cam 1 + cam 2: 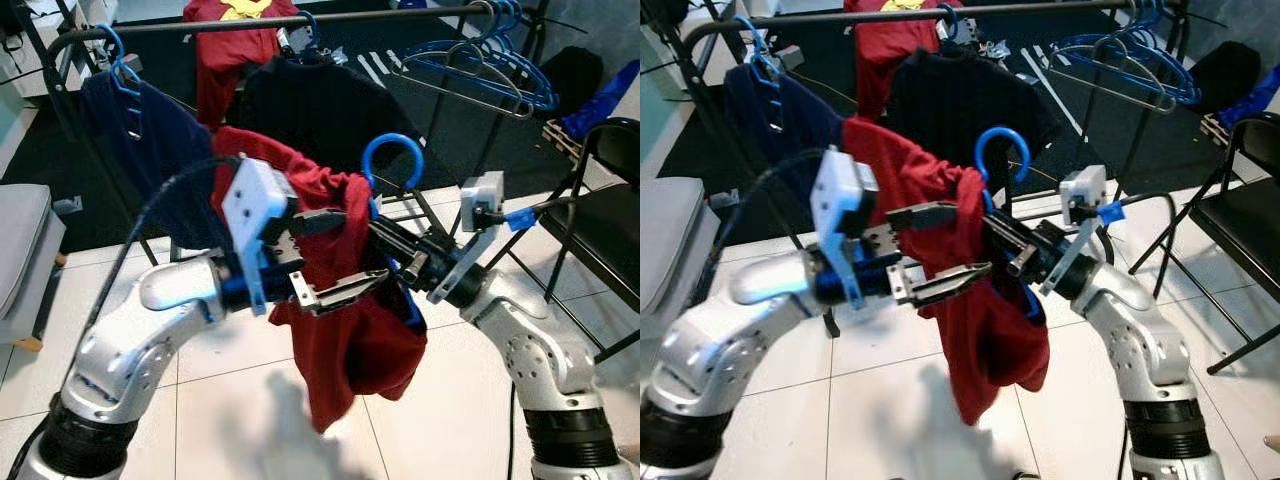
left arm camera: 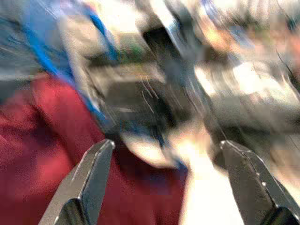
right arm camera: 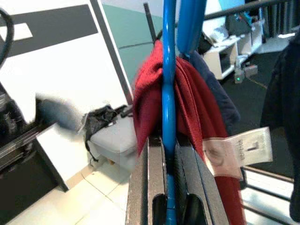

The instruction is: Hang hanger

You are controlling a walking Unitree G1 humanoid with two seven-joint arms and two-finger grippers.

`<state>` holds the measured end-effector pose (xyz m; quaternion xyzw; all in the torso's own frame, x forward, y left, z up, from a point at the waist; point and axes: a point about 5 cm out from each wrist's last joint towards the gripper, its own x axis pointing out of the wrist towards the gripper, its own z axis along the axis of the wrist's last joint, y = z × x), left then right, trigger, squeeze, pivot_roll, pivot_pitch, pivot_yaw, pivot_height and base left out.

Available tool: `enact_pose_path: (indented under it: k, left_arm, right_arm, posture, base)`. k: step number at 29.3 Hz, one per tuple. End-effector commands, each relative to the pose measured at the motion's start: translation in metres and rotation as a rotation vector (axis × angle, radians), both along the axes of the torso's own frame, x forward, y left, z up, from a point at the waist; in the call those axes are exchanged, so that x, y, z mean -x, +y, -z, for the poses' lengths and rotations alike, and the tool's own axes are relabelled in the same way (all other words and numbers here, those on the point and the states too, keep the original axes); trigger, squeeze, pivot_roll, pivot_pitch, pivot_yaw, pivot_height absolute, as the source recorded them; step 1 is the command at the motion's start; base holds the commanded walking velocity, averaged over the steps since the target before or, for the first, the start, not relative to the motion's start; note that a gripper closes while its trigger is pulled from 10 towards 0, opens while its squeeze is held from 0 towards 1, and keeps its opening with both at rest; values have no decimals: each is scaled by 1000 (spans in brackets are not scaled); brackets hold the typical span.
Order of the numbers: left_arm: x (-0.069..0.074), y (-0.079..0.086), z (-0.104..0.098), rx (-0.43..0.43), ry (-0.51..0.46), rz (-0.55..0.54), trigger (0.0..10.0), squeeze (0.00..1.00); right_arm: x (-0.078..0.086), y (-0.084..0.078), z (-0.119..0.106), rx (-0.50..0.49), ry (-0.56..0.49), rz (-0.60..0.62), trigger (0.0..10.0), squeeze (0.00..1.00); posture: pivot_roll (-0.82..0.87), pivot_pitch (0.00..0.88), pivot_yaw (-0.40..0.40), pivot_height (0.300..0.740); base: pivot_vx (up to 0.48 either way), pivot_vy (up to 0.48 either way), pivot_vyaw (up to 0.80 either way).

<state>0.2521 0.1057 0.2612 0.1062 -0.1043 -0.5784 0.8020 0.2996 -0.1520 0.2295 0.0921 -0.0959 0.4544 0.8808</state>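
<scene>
Below the clothes rail (image 1: pixel 300 20), the right gripper (image 3: pixel 169 154) is clamped tight on the blue hanger (image 1: pixel 392 158) carrying a red shirt (image 1: pixel 350 340), while the left gripper (image 1: pixel 345 255), fingers spread wide and holding nothing, sits against the shirt's front.

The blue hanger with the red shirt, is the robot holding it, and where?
Yes. The right tool is shut on the blue hanger, pinching its neck just below the hook, with the red shirt draped on it. The left tool is open beside the shirt.
</scene>
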Motion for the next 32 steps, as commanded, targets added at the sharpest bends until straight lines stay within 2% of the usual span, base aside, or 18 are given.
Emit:
enact_pose_path:
  k: [1,3,4,7,9,10,11,14,15,16,18,19,20,21,22,24,26,32]
  left_arm:
    - [5,9,4,-60,18,38,10000,1000]
    - [5,9,4,-60,18,38,10000,1000]
    - [5,23,7,-136,29,25,10000,1000]
    - [0,38,2,-182,8,-26,10000,1000]
    - [-15,62,-21,-213,-115,-165,10000,1000]
    - [-15,62,-21,-213,-115,-165,10000,1000]
    - [-20,68,-32,-217,-178,-210,10000,1000]
    - [-20,68,-32,-217,-178,-210,10000,1000]
    - [-24,71,-46,-210,-252,-237,10000,988]
    - [-26,71,-57,-209,-310,-237,10000,145]
    - [-26,71,-57,-209,-310,-237,10000,145]
    - [-25,68,-63,-218,-334,-200,10000,0]
    - [-25,68,-63,-218,-334,-200,10000,0]
    - [-21,65,-62,-256,-329,-131,10000,0]
    - [-14,61,-48,-352,-271,-27,10000,0]
    - [-14,61,-48,-352,-271,-27,10000,0]
    - [-6,60,-26,-482,-155,97,10000,0]
    - [-3,63,-8,-557,-44,154,10000,0]
  right_arm:
    - [2,-5,-6,-9,-28,1,0,0]
    - [2,-5,-6,-9,-28,1,0,0]
    - [2,-10,-7,0,-29,12,0,0]
    - [4,-16,-7,11,-27,12,0,0]
    - [19,-19,3,105,17,-109,0,0]
    - [19,-19,3,105,17,-109,0,0]
    - [29,-18,9,154,52,-190,0,0]
    - [29,-18,9,154,52,-190,0,0]
    - [44,-16,21,231,118,-303,0,0]
    - [54,-16,33,304,171,-363,0,0]
    - [54,-16,33,304,171,-363,0,0]
    - [58,-16,38,337,200,-390,0,0]
    - [58,-16,38,337,200,-390,0,0]
    - [59,-16,40,349,207,-397,0,0]
    - [57,-13,39,341,192,-392,0,0]
    - [57,-13,39,341,192,-392,0,0]
    - [56,-7,35,329,171,-398,0,0]
    - [56,-4,35,341,163,-417,0,0]
  posture:
    - [-12,176,23,740]
    - [-12,176,23,740]
    - [-12,177,22,740]
    - [-10,178,22,740]
    - [-9,178,19,740]
    - [-9,178,19,740]
    - [-9,178,19,740]
    - [-9,178,19,740]
    - [-14,178,19,740]
    - [-18,176,21,740]
    - [-18,176,21,740]
    - [-19,175,25,740]
    - [-19,175,25,740]
    - [-20,174,29,740]
    - [-18,172,34,740]
    - [-18,172,34,740]
    - [-20,169,37,740]
    - [-20,166,35,740]
  base:
    - [0,0,0]
    - [0,0,0]
    - [0,0,0]
    - [0,0,0]
    - [0,0,0]
    - [0,0,0]
    - [0,0,0]
    - [0,0,0]
    - [0,0,0]
    - [0,0,0]
    - [0,0,0]
    - [0,0,0]
    - [0,0,0]
    - [0,0,0]
    - [0,0,0]
    - [0,0,0]
    - [0,0,0]
    - [0,0,0]
